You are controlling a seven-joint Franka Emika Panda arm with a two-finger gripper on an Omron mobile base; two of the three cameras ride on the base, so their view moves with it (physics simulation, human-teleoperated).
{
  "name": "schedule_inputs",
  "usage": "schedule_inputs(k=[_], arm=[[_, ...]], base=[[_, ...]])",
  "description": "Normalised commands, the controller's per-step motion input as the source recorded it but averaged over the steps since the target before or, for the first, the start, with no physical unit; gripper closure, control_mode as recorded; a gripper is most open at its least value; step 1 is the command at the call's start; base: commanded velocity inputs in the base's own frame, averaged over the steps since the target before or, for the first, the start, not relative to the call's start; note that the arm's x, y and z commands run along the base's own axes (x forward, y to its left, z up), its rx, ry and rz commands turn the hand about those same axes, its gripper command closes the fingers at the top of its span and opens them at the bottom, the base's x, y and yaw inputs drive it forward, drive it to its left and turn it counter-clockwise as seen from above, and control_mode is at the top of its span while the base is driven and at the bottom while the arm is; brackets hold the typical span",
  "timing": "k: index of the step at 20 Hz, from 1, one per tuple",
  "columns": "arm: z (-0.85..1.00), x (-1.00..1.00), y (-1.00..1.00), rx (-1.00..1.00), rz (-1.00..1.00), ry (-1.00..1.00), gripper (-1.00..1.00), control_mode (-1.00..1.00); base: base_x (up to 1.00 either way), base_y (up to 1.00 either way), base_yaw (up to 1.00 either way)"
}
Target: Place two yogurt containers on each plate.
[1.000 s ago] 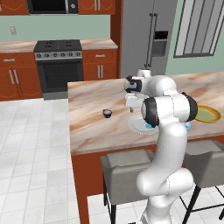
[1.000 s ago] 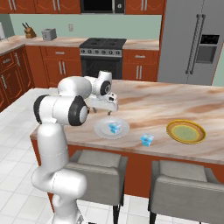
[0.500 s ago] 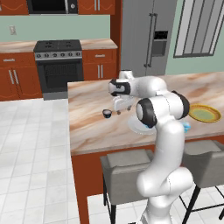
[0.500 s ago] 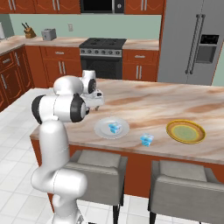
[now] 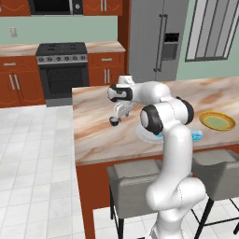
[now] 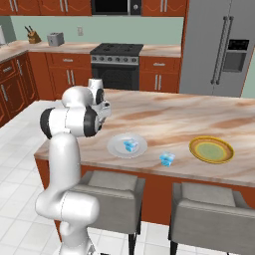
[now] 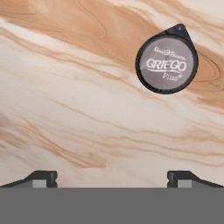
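The dark navy yogurt container point(image 7: 166, 64) with a pale lid stands on the marble counter, above and right of my open gripper point(image 7: 112, 179), whose fingers hold nothing. In the left base view the gripper point(image 5: 119, 112) hangs just above and right of this cup point(image 5: 113, 121). One light blue yogurt container point(image 6: 130, 145) sits on the white-grey plate point(image 6: 116, 148). Another light blue container point(image 6: 167, 159) stands on the counter between that plate and the yellow-rimmed plate point(image 6: 211, 149), which has nothing on it.
The counter is a marble island point(image 5: 93, 140) with two grey stools point(image 6: 110, 191) along its near edge. A stove point(image 5: 62, 65) and a steel fridge point(image 5: 161, 42) stand beyond it. My own arm point(image 5: 165, 114) covers part of the white-grey plate in the left base view.
The arm has swung left along the counter, from over the white-grey plate to just above the dark yogurt container. Cups and plates have stayed where they were.
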Motion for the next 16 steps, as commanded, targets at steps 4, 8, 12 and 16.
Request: schedule_inputs(k=[4, 8, 12, 16], arm=[[-0.14, 0.10, 0.29, 0.00, 0.05, 0.00, -1.00, -1.00], [-0.14, 0.05, 0.21, 0.00, 0.00, 0.00, -1.00, -1.00], [-0.12, 0.05, 0.04, 0.00, 0.00, 0.00, -1.00, -1.00], [-0.12, 0.08, 0.00, 0.00, 0.00, -0.03, -1.00, -1.00]], base=[[0.00, 0.00, 0.00], [0.00, 0.00, 0.00], [0.00, 0.00, 0.00], [0.00, 0.00, 0.00]])
